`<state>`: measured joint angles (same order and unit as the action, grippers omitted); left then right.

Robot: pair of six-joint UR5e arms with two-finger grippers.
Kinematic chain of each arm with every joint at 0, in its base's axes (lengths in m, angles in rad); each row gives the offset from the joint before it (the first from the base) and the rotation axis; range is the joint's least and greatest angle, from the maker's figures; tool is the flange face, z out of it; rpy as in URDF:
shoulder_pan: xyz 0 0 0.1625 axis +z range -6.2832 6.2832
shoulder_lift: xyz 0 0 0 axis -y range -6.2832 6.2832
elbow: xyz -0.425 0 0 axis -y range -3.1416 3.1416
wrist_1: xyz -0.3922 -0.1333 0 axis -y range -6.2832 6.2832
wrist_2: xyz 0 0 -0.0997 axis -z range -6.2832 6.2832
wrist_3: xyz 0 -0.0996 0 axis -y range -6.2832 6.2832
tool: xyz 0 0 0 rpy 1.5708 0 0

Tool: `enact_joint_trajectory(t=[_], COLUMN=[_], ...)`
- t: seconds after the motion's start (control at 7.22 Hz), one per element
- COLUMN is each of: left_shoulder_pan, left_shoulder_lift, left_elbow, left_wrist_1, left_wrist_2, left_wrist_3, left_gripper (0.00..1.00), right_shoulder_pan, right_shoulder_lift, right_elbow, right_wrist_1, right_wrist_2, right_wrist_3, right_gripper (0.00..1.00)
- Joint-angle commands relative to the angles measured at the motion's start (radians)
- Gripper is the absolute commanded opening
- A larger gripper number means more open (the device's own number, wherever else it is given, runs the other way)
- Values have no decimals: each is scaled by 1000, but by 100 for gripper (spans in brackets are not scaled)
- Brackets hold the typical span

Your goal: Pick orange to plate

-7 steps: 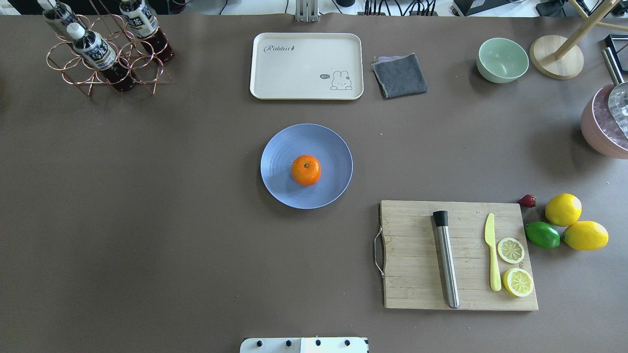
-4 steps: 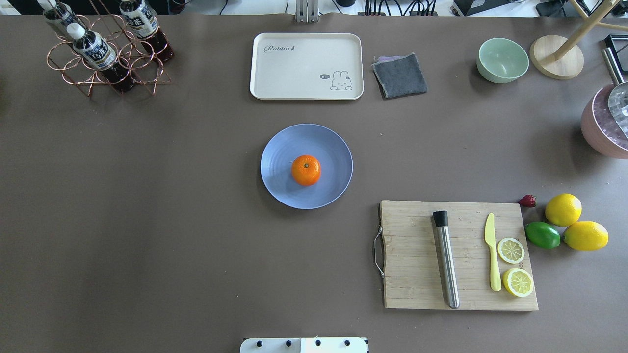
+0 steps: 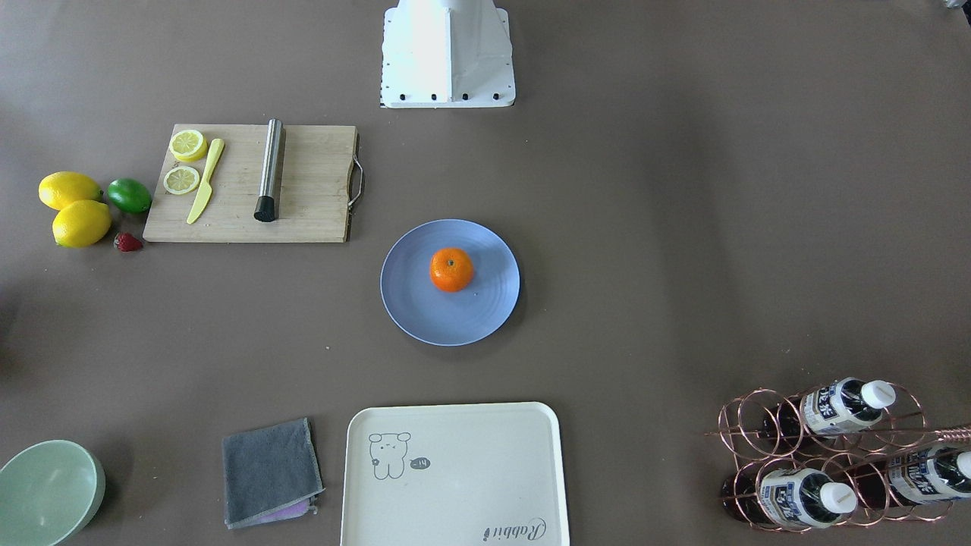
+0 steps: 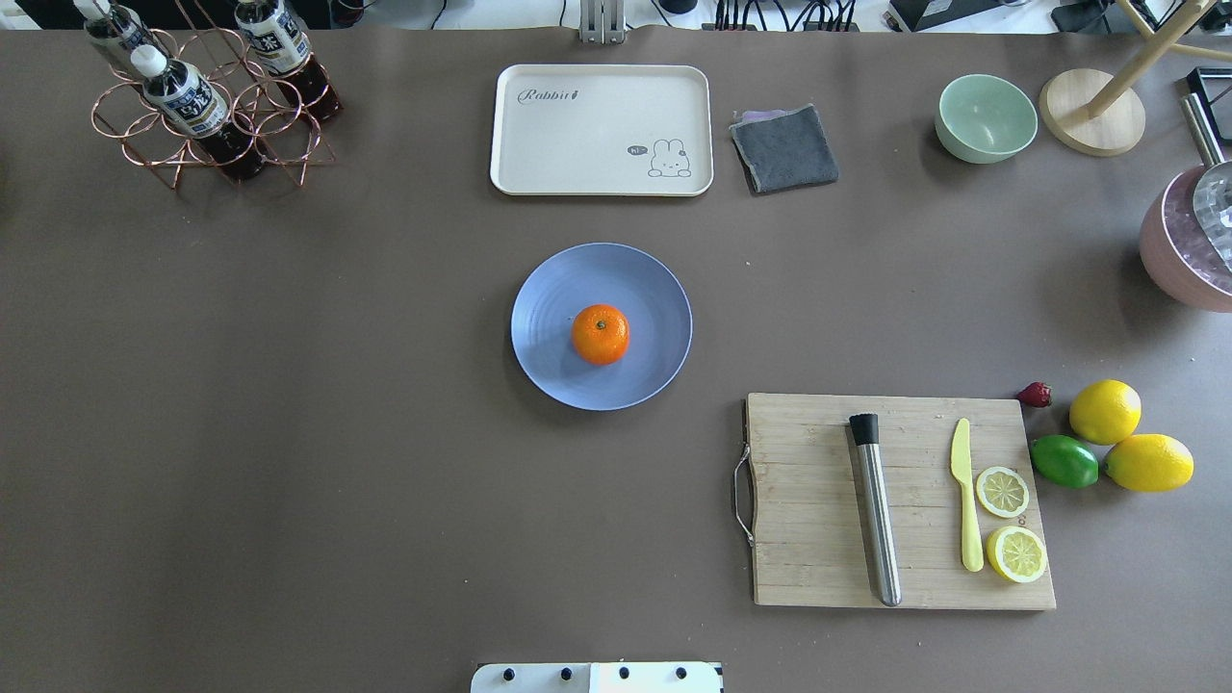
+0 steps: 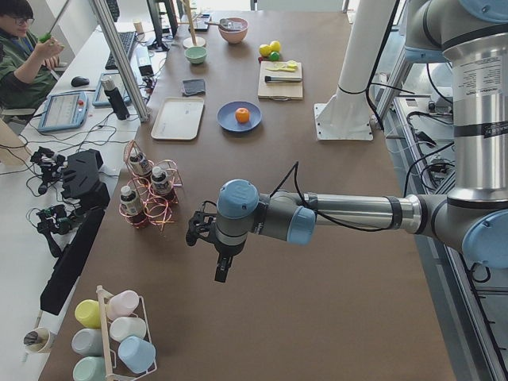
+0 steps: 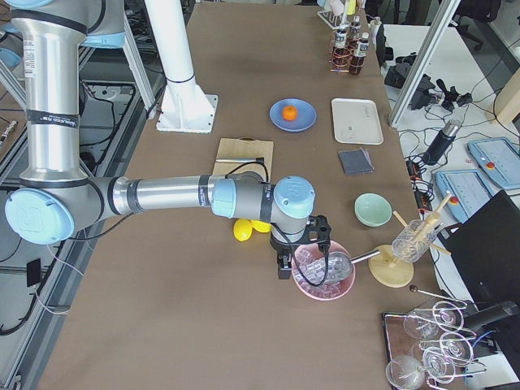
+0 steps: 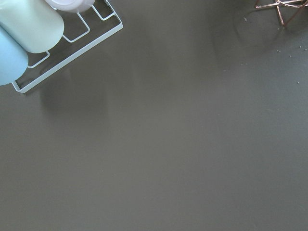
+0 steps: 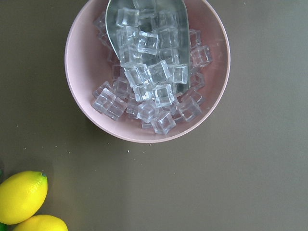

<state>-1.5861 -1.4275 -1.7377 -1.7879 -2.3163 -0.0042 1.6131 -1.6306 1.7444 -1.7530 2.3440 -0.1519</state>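
The orange [image 4: 600,334] rests stem-up near the middle of the round blue plate [image 4: 558,298] at the table's centre, also seen as the orange [image 3: 451,269] on the plate [image 3: 425,311]. Neither gripper is near it. My left gripper [image 5: 196,230] hangs far off past the bottle rack, over bare table. Over at the opposite end of the table, my right gripper [image 6: 313,244] hangs over bare table beside a pink bowl of ice. Both show only in the side views, so I cannot tell whether they are open or shut.
A cream tray [image 4: 602,130], grey cloth [image 4: 784,147] and green bowl [image 4: 986,117] lie behind the plate. A cutting board [image 4: 818,539] holds a muddler, knife and lemon slices; lemons [image 4: 1105,411] and a lime [image 4: 1064,461] sit beside it. The bottle rack [image 4: 207,106] stands far left.
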Motion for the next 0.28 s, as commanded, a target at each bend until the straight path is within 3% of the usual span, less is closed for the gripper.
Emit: enact_joint_trajectory(t=[0.0,0.14], left_shoulder_pan=[0,0], left_shoulder_lift=[-1,-5], left_elbow=[0,0], left_wrist_1=[-1,-1], left_wrist_2=[0,0], left_wrist_3=[0,0], left_gripper=[98,98], right_shoulder_pan=[1,1], right_shoulder_lift=[-2,-2], right_elbow=[-2,-2], right_wrist_1=[0,0], right_wrist_2=[-2,-2], right_wrist_3=[0,0], right_gripper=[100,100])
